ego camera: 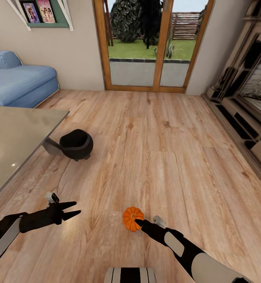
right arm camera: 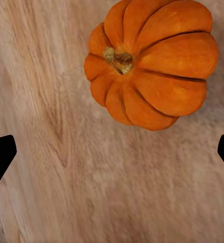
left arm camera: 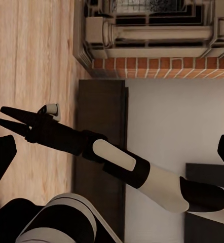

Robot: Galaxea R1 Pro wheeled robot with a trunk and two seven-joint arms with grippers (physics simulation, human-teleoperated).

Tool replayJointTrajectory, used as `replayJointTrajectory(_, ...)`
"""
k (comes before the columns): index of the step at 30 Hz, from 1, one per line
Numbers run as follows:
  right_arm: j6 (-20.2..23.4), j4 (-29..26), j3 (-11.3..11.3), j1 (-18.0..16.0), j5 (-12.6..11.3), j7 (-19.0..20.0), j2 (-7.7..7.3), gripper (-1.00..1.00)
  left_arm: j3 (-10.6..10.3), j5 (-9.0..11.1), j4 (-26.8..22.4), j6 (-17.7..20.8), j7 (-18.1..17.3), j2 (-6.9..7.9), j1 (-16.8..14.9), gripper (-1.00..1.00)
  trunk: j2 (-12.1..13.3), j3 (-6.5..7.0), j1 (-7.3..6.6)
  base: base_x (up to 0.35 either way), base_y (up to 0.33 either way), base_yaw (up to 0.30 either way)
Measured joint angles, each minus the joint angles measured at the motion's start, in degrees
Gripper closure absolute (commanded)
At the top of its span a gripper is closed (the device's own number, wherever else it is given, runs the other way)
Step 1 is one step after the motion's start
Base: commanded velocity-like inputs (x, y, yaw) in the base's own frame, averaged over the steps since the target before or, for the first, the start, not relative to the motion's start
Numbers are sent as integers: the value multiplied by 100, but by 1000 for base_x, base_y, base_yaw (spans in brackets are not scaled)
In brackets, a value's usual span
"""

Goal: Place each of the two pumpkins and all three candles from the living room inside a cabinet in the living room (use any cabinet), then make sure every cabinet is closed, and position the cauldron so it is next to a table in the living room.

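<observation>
low on the wooden floor (ego camera: pixel 158 149) near the view's bottom edge, one small orange pumpkin (ego camera: pixel 132 218), stem up, ribs plain in the right wrist view (right arm camera: pixel 152 63). right gripper (ego camera: pixel 139 224) hanging above it, tips overlapping its near side in the head view; spread wide in the right wrist view, dark fingertips (right arm camera: pixel 0 159) at either edge of the frame and bare boards between them, pumpkin off to one side and not between the tips; holding nothing. left gripper (ego camera: pixel 73 209) over bare floor, well apart from the pumpkin, fingers spread wide and pointing toward the right arm, nothing between them. seen in the left wrist view: the right gripper (left arm camera: pixel 10 119) from the side, its two fingers spread wide. black cauldron (ego camera: pixel 76 144) standing upright on the floor, mouth open, just beside the corner of the glossy table (ego camera: pixel 16 133) and right by one slanted leg; touching or not, cannot tell. blue sofa (ego camera: pixel 16 80) against the far wall, glass doors (ego camera: pixel 152 43) beyond, ornate fireplace surround (ego camera: pixel 244 86) along the right side.
</observation>
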Motion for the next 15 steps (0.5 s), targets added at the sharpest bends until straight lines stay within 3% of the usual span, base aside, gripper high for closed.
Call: replayJointTrajectory(15, 6, 52, -28, 0, -41, -72, 11, -100, 10, 6, 12, 0, 0, -2, 0, -100, 0, 0, -1, 84, 2, 0)
